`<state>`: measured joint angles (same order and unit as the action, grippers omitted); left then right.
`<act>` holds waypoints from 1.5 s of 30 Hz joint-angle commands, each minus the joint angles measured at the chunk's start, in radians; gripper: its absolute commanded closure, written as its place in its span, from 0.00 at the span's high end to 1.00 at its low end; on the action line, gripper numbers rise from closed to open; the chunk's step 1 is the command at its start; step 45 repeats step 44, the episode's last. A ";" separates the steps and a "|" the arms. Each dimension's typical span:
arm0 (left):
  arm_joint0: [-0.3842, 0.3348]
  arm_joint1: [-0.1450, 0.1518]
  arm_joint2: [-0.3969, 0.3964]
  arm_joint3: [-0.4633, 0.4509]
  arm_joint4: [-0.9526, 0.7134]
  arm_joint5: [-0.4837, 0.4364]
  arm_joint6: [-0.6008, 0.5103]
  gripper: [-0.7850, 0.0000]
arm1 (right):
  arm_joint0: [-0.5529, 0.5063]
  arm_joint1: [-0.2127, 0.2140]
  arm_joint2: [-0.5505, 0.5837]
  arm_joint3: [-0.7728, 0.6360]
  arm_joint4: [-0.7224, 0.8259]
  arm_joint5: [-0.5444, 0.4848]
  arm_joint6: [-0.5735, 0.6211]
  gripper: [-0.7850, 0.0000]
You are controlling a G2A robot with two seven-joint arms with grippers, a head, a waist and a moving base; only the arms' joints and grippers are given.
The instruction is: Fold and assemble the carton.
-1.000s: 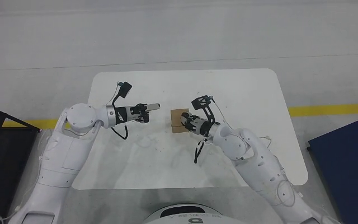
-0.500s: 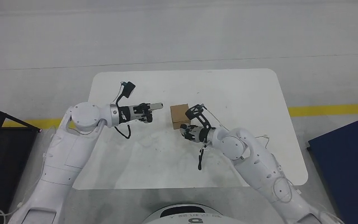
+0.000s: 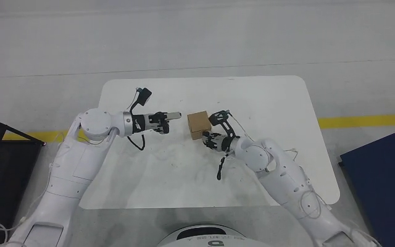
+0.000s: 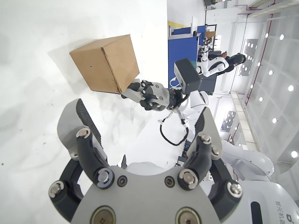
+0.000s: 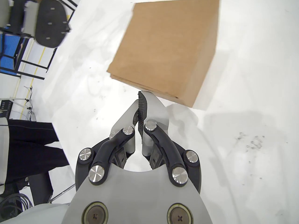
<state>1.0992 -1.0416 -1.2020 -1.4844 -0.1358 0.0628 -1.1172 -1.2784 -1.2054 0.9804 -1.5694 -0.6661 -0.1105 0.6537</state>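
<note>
The right jaws are pressed fully together with nothing visibly between them. Their tips touch the lower edge of the carton point(image 5: 168, 47) directly ahead, though I cannot tell whether a flap's rim is nipped there. The carton is a closed brown cube on the desk point(image 3: 259, 99), and an edge with a visible seam faces the left jaws. Those stand spread wide and empty on the carton's other side, pointing at it but apart from it, so the box lies between the two sets of jaws.

The step in hand looks like squaring and steadying the formed box, probably before pressing home a last flap. To do it well, use the right tips, low against that bottom edge, as a stop rather than a wedge. Pushing harder would likely slide the light box across the smooth desk or tip it over. The left jaws should come in straight along their own line until they bracket the facing corner or side. They should then close gently, since corrugated board dents and creases easily. Only once both sides are braced should either arm press down on a flap.
</note>
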 commanded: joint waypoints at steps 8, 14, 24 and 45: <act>-0.007 0.003 -0.021 0.033 -0.043 -0.025 -0.011 1.00 | -0.242 0.051 0.262 -0.342 -0.028 0.119 -0.083 0.44; -0.007 0.003 -0.021 0.033 -0.043 -0.025 -0.011 1.00 | -0.393 0.062 0.374 -0.490 -0.030 0.184 -0.149 0.13; -0.007 0.003 -0.021 0.033 -0.043 -0.025 -0.011 1.00 | -0.368 0.062 0.366 -0.470 -0.030 0.181 -0.145 0.84; -0.007 0.003 -0.021 0.033 -0.043 -0.025 -0.011 1.00 | -0.368 0.062 0.366 -0.470 -0.030 0.181 -0.145 1.00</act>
